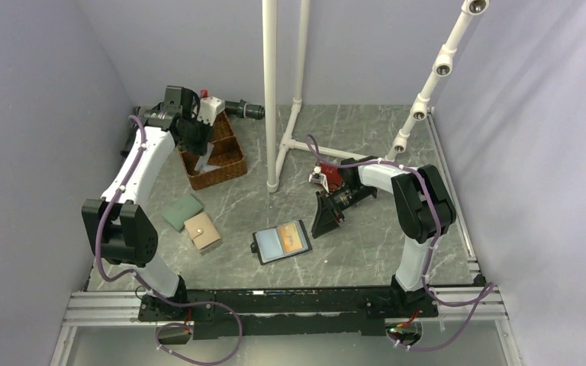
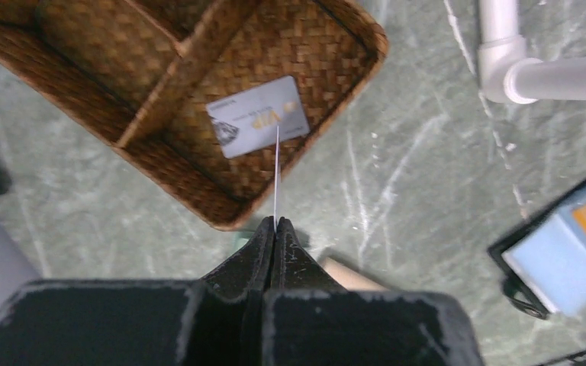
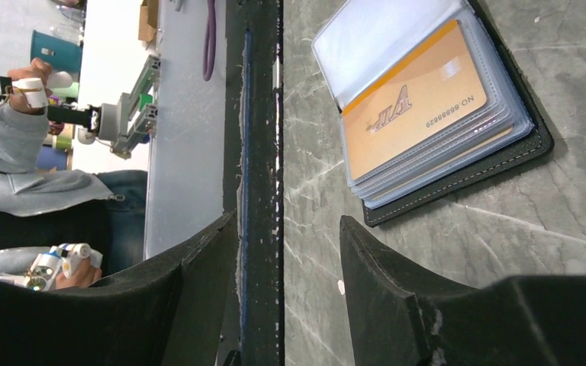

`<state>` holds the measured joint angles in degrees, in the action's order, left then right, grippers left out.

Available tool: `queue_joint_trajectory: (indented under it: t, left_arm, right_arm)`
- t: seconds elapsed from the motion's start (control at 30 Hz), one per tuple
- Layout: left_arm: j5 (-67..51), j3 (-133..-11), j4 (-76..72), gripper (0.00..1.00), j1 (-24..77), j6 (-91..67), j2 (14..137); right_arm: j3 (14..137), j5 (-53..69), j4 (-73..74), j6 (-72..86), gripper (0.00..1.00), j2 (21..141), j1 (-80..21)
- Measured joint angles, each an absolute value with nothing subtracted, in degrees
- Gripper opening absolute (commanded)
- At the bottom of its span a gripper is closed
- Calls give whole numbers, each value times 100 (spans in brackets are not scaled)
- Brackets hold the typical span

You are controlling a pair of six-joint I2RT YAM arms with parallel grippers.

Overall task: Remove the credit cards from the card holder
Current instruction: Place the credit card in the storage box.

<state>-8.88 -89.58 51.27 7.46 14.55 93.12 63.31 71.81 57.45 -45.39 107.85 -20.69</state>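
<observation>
Left gripper (image 2: pixel 275 223) pressed together on one thin card (image 2: pixel 277 171) held edge-on, above a basket (image 2: pixel 221 217) with one silver card (image 2: pixel 258 116) lying flat inside. Right gripper (image 3: pixel 288 221) half open, low over the table (image 3: pixel 465 267), just beside the one card holder (image 3: pixel 503 156), which lies open with one orange card (image 3: pixel 416 110) in its top sleeve.

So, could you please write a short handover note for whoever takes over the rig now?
Left gripper: shut on a thin card seen edge-on, held above the wicker basket.
Right gripper: open, empty, near the card holder.
The holder lies open; an orange card sits in its sleeve.
Done: one silver card lies in the basket.
To do: drop the held card, pull the orange one; other sleeves unclear.
</observation>
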Motion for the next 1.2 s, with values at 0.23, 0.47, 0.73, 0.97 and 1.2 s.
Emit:
queue_joint_trajectory:
  t: [0.23,0.47,0.73,0.97,1.2]
  left_arm:
    - [-576,-9386,5043,0,731,2112,9751]
    - [-550,-9789,4842,0,701,2187,10506]
    - [-939,-9870,4670,8,587,2106,10932]
    - [-967,-9872,4495,49,482,1723,11074]
    - [-707,-10036,4285,69,137,860,11000]
  right_arm:
    - [6329,7177,5732,-4539,55,10785,-2067]
    - [6324,7126,5734,-4539,54,10785,-2067]
    - [6324,7094,5732,-4539,55,10785,-2067]
    - [6324,7087,5734,-4543,54,10785,-2067]
    - [6230,6984,5614,-4482,55,10632,-2067]
